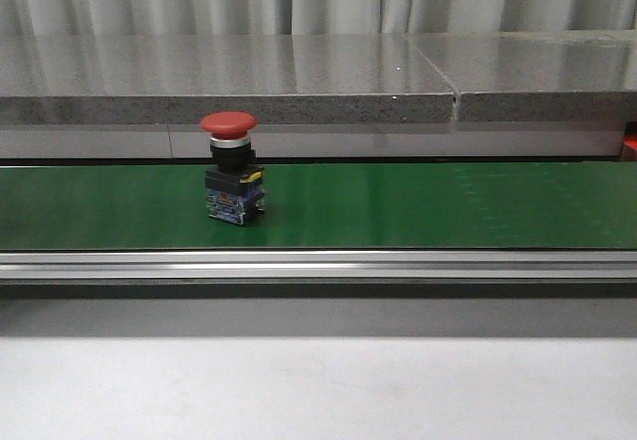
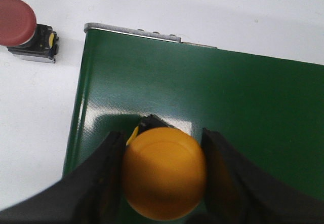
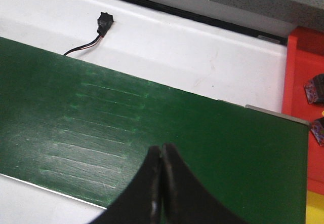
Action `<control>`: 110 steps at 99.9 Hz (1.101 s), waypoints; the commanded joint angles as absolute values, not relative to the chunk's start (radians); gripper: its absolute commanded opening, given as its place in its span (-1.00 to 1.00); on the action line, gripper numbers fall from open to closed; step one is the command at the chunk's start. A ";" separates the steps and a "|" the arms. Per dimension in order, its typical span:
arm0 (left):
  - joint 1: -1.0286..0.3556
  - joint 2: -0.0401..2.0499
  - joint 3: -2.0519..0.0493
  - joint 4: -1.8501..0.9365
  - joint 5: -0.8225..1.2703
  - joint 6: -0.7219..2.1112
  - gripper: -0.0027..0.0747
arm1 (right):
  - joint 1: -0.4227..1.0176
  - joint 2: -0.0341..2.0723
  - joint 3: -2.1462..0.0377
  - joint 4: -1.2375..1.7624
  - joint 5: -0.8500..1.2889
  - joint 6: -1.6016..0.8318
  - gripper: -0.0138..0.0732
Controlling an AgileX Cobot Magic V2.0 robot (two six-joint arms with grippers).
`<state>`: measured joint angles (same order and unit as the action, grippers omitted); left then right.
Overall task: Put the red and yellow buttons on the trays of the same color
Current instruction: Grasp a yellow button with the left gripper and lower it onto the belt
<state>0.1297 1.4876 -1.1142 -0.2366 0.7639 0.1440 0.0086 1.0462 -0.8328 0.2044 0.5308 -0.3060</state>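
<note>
Front view: a red button (image 1: 229,166) upright on the green belt (image 1: 448,206), no arm in sight.

Left wrist view: left gripper (image 2: 163,176) clamped on a yellow button (image 2: 164,174) over the belt's end, a second red button (image 2: 25,30) off the belt. Best kept upright, grip firm, until set down on the belt.

Right wrist view: right gripper (image 3: 161,173) pressed together, empty, above the belt near the red tray (image 3: 304,77).

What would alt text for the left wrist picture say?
A yellow button sits gripped between the left gripper's dark fingers above a green belt. A red button rests apart on the white surface beside the belt.
</note>
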 commanded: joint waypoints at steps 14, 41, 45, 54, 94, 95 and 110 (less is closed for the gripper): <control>0.123 1.451 -1.137 -0.246 0.731 0.142 -0.98 | 0.008 1.026 -0.857 0.205 0.474 -0.314 -0.84; 0.123 1.506 -1.137 -0.241 0.759 0.156 -0.82 | 0.008 1.026 -0.857 0.205 0.474 -0.314 -0.84; 0.123 1.507 -1.137 -0.241 0.766 0.168 -0.65 | 0.008 1.026 -0.857 0.205 0.474 -0.314 -0.84; 0.123 1.507 -1.137 -0.244 0.776 0.171 -0.07 | 0.008 1.026 -0.857 0.205 0.474 -0.314 -0.84; 0.123 1.497 -1.175 -0.283 0.773 0.171 0.74 | 0.008 1.026 -0.857 0.205 0.474 -0.314 -0.84; 0.123 1.498 -1.177 -0.283 0.773 0.171 0.75 | 0.008 1.026 -0.857 0.205 0.474 -0.314 -0.84; 0.123 1.475 -1.215 -0.427 0.773 0.257 0.74 | 0.008 1.026 -0.857 0.205 0.474 -0.314 -0.84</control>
